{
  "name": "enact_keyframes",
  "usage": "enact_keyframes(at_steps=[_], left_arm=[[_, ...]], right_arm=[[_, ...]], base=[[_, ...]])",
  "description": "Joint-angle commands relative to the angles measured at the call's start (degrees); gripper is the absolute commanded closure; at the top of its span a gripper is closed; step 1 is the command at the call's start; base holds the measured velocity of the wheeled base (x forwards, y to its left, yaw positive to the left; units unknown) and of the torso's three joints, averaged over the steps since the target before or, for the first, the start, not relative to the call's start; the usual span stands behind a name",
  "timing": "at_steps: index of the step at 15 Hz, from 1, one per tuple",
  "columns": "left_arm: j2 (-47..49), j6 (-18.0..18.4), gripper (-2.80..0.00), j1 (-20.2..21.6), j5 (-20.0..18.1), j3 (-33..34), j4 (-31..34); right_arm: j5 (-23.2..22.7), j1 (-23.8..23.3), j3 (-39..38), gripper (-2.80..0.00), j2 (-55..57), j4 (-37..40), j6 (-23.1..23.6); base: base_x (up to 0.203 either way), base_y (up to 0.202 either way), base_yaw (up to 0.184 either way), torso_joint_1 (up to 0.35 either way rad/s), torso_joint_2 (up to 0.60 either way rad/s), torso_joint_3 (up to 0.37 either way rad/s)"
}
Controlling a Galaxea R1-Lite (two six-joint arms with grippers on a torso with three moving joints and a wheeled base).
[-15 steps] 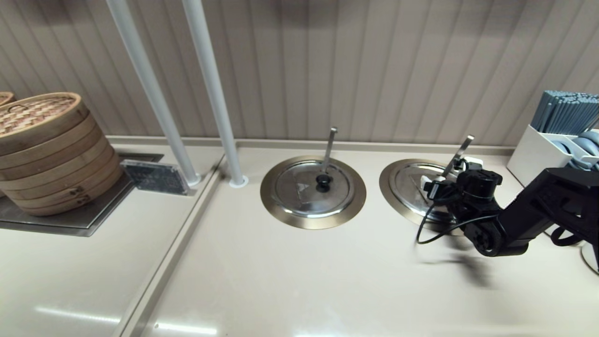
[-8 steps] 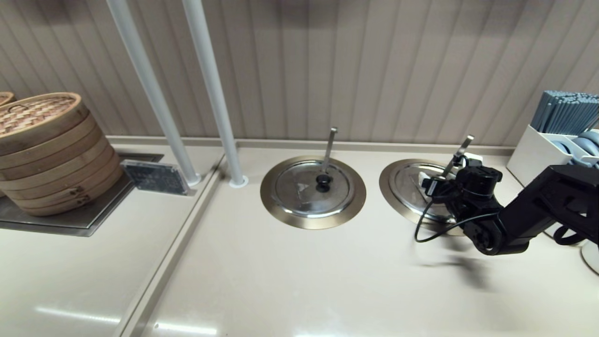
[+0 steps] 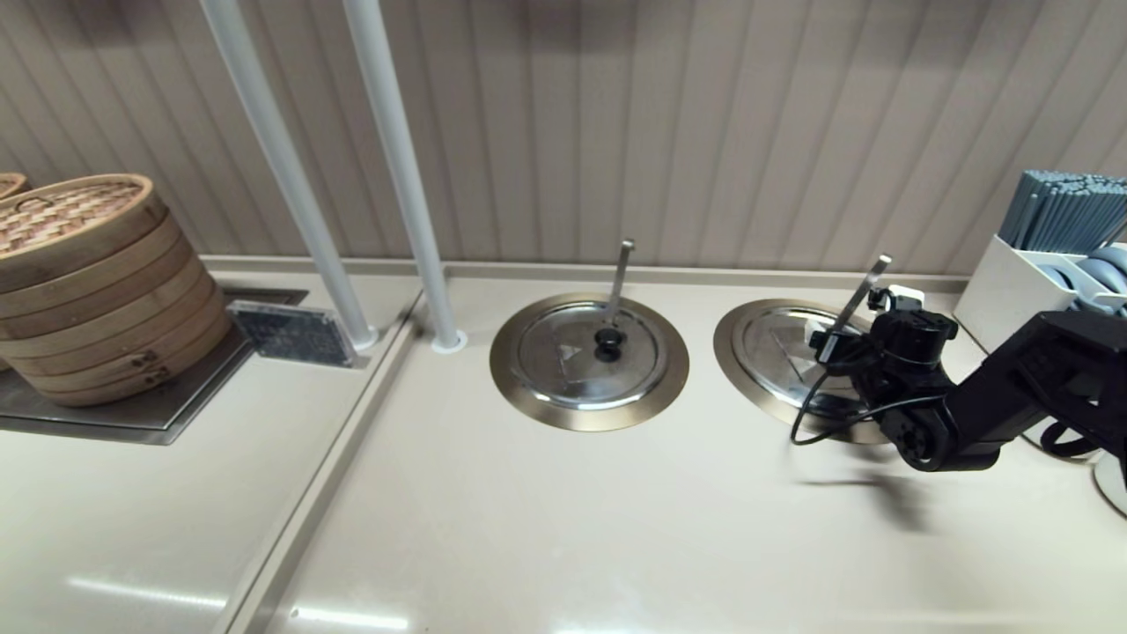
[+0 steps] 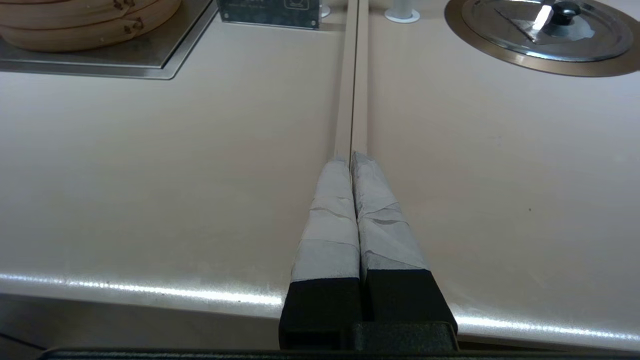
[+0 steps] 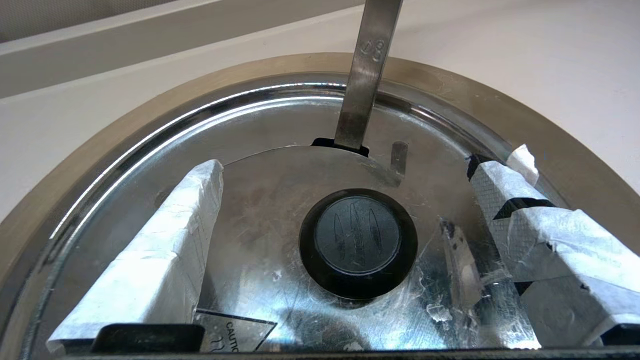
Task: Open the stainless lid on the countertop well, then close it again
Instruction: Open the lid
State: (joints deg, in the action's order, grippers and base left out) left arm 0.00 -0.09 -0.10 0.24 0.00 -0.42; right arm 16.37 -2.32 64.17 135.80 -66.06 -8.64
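The stainless lid (image 3: 775,348) lies shut on the countertop well, whose brass-coloured rim (image 3: 731,352) rings it, at the right of the counter. Its ladle handle (image 3: 858,299) leans diagonally out of a slot at the back. My right gripper (image 3: 861,317) hovers just over the lid, open. In the right wrist view its taped fingers (image 5: 165,240) stand wide apart on either side of the black knob (image 5: 358,242), not touching it, with the lid (image 5: 260,200) and ladle handle (image 5: 367,75) beyond. My left gripper (image 4: 350,157) is shut and empty, parked near the counter's front edge.
The twin lid (image 3: 588,352) with a nearly vertical ladle handle sits left of the task lid. Two white poles (image 3: 396,176) rise to the left of it. A bamboo steamer stack (image 3: 88,282) and a small sign card (image 3: 290,333) stand far left. A white utensil holder (image 3: 1012,291) is far right.
My right gripper has shifted a little to the right and farther back over the lid, toward the ladle handle. The lid has not moved.
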Motion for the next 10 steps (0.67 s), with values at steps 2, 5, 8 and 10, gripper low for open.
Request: enact_keyframes(at_steps=[2, 5, 8, 10], left_arm=[[0.0, 0.0, 0.0, 0.0, 0.0, 0.0, 0.0], [0.0, 0.0, 0.0, 0.0, 0.0, 0.0, 0.0], [0.0, 0.0, 0.0, 0.0, 0.0, 0.0, 0.0], [0.0, 0.0, 0.0, 0.0, 0.0, 0.0, 0.0]], right_arm=[[-0.1, 0.0, 0.9, -2.8, 2.7, -0.4, -0.1], [-0.1, 0.8, 1.0, -2.8, 3.5, -0.4, -0.1], [-0.1, 1.5, 2.1, -2.8, 4.2, -0.4, -0.4], [0.0, 2.1, 1.9, -2.8, 4.0, -0.5, -0.6]], base=[[0.0, 0.0, 0.0, 0.0, 0.0, 0.0], [0.0, 0.0, 0.0, 0.0, 0.0, 0.0], [0.0, 0.0, 0.0, 0.0, 0.0, 0.0], [0.0, 0.0, 0.0, 0.0, 0.0, 0.0]])
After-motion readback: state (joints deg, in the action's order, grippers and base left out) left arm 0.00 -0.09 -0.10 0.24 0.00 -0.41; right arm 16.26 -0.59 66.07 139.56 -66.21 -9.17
